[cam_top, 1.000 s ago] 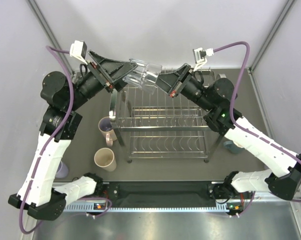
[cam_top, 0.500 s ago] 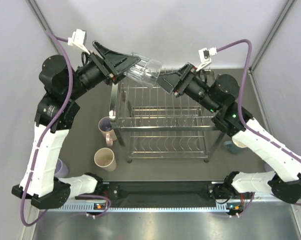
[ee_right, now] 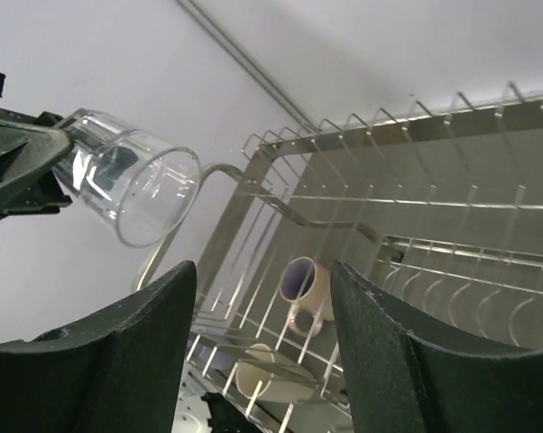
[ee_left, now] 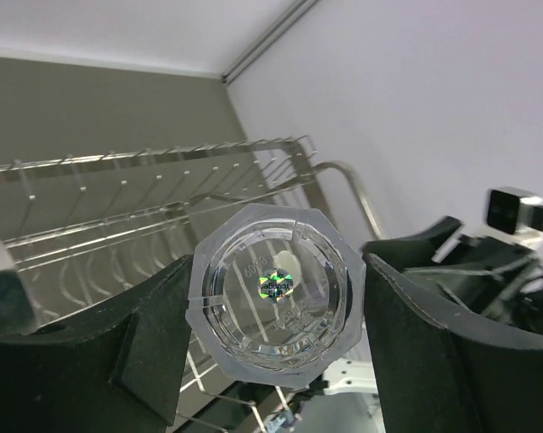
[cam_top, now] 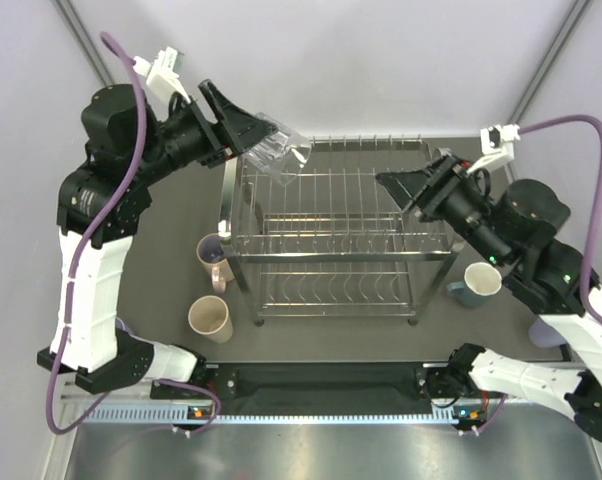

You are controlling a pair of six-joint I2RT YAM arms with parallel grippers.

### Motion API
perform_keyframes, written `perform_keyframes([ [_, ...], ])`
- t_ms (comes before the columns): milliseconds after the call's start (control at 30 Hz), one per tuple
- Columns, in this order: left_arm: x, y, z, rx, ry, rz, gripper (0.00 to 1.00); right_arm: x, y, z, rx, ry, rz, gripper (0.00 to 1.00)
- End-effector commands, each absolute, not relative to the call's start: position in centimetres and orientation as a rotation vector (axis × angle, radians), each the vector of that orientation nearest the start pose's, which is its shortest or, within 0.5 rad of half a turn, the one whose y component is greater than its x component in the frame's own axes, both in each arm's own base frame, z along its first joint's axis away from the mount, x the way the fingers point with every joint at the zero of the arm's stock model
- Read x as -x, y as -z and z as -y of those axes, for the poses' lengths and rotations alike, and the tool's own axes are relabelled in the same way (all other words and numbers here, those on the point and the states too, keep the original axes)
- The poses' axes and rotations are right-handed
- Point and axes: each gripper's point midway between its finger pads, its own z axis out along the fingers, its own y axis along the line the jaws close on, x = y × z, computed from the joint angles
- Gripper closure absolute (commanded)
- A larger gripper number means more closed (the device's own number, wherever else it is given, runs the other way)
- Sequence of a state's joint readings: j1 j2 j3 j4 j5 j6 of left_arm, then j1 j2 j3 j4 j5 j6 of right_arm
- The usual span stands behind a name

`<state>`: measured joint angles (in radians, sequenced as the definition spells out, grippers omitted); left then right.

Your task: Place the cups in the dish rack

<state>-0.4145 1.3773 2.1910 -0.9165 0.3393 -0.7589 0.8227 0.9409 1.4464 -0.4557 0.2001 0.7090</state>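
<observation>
A clear glass (cam_top: pixel 281 157) hangs tilted above the back left corner of the dish rack (cam_top: pixel 331 243), its mouth pointing right. My left gripper (cam_top: pixel 264 137) is shut on it near its base. In the left wrist view the black fingers (ee_left: pixel 154 329) press both sides of the glass (ee_left: pixel 276 293). My right gripper (cam_top: pixel 393 184) stands open and empty over the rack's right side, well apart from the glass (ee_right: pixel 138 188). A pink mug (cam_top: pixel 214 258) and a beige tumbler (cam_top: pixel 210 318) stand on the table left of the rack. A teal mug (cam_top: pixel 476 283) stands to its right.
A lavender tumbler (cam_top: pixel 124 338) shows partly behind the left arm, and another (cam_top: pixel 547 331) behind the right arm. The rack's wire tiers (ee_right: pixel 416 198) hold nothing. Grey walls close the table at the back and on both sides.
The right gripper opened, let go of the glass and drew back to the right. The left gripper closed on the glass and now carries it alone, slightly further left.
</observation>
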Motion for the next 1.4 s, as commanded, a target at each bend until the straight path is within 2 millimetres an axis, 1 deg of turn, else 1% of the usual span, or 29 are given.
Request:
perform_keyframes([
  [0,-26.2,-53.2,20.1,-0.028,1.03,-1.806,1.0,-21.0,-45.8,-19.8,-0.11,-0.957,-1.667,0.39],
  [167,-27.0,-52.5,21.3,-0.105,0.897,-1.798,1.0,-20.6,-45.1,-19.3,-0.109,-0.943,-1.689,0.39],
  [233,-26.8,-52.2,22.2,-0.143,0.868,-1.796,1.0,-20.5,-44.9,-19.2,-0.108,-0.94,-1.698,0.4],
  [267,-27.2,-51.8,22.1,-0.143,0.814,-1.804,1.0,-20.5,-44.6,-19.1,-0.107,-0.934,-1.707,0.39],
  [333,-27.2,-51.5,22.0,-0.144,0.762,-1.803,1.0,-20.4,-44.4,-19.0,-0.107,-0.931,-1.714,0.39],
  [367,-27.4,-51.4,21.4,-0.136,0.711,-1.801,1.0,-20.3,-44.3,-19.0,-0.104,-0.928,-1.719,0.39],
  [533,-27.5,-50.8,21.2,-0.167,0.603,-1.802,1.0,-20.3,-43.7,-18.6,-0.117,-0.911,-1.727,0.39],
  [567,-27.8,-50.4,21.4,-0.177,0.578,-1.81,1.0,-20.3,-43.6,-18.6,-0.115,-0.911,-1.729,0.39],
  [600,-28.0,-50.1,21.1,-0.169,0.536,-1.817,1.0,-20.3,-43.6,-18.5,-0.117,-0.908,-1.73,0.39],
  [633,-28.0,-49.7,21.6,-0.195,0.52,-1.824,1.0,-20.3,-43.6,-18.6,-0.118,-0.906,-1.731,0.39],
  [700,-28.3,-49.3,21.9,-0.213,0.488,-1.84,1.0,-20.3,-43.6,-18.4,-0.119,-0.9,-1.73,0.39],
  [900,-28.3,-47.6,22.3,-0.252,0.414,-1.893,1.0,-20.2,-43.2,-17.5,-0.144,-0.876,-1.729,0.4],
  [1100,-28.7,-46.0,22.3,-0.274,0.346,-1.93,1.0,-20.3,-43.2,-17.7,-0.142,-0.875,-1.732,0.39],
  [1233,-28.9,-45.4,22.0,-0.276,0.316,-1.94,1.0,-20.4,-42.8,-18.0,-0.133,-0.876,-1.744,0.39],
  [1300,-28.8,-45.2,22.0,-0.282,0.307,-1.945,0.94,-20.4,-42.6,-18.1,-0.133,-0.878,-1.751,0.39],
  [1367,-28.8,-44.7,21.9,-0.292,0.293,-1.953,0.86,-20.3,-42.5,-18.1,-0.138,-0.883,-1.752,0.39],
])
